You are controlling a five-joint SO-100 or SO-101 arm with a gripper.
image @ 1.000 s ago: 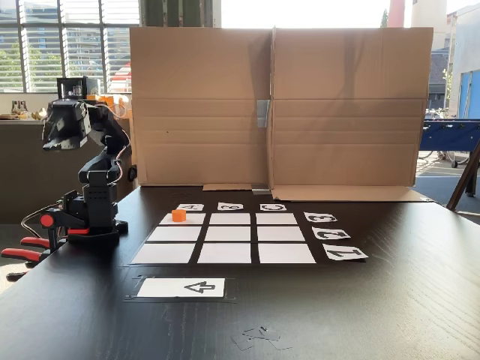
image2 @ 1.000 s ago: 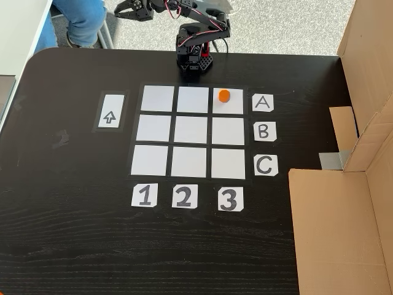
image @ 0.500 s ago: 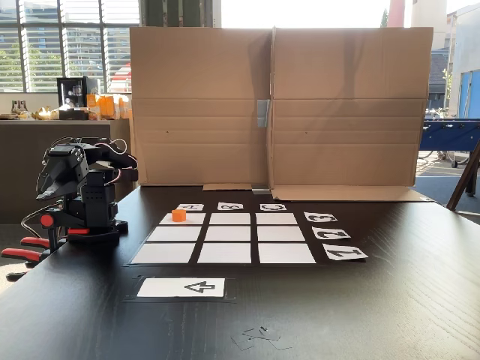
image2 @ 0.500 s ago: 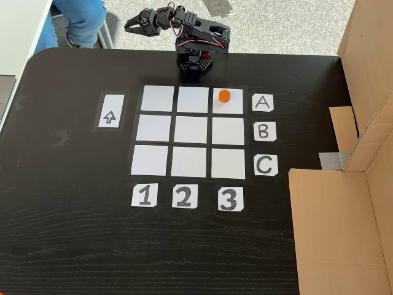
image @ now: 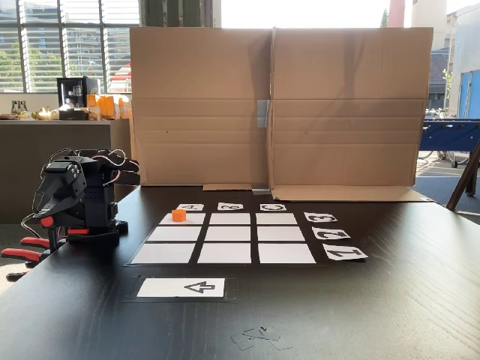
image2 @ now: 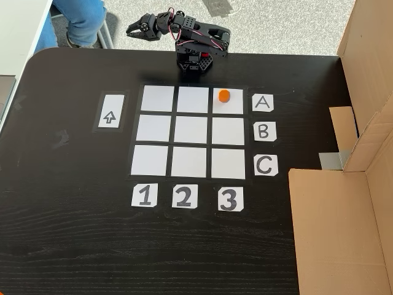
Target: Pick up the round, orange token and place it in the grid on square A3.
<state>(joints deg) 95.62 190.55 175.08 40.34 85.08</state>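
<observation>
The orange token (image2: 224,95) (image: 178,215) stands on square A3 (image2: 232,104), the grid cell beside the label "A" and in line with the label "3". The grid (image2: 190,131) (image: 225,236) of nine white cells lies flat on the black table. My arm (image: 79,199) is folded low over its base at the table's edge. In the fixed view from above, my gripper (image2: 132,32) hangs past that edge, well away from the token, its jaws slightly apart with nothing between them.
A white card with a black arrow (image2: 110,117) (image: 182,287) lies beside the grid. Tall cardboard walls (image: 277,105) (image2: 344,215) close one side of the table. Red-handled clamps (image: 26,251) hold the arm's base. A person's leg in jeans (image2: 80,18) is beyond the table.
The arm has folded down from a raised pose to a low one over its base, drawing the gripper in. The token has stayed on its cell.
</observation>
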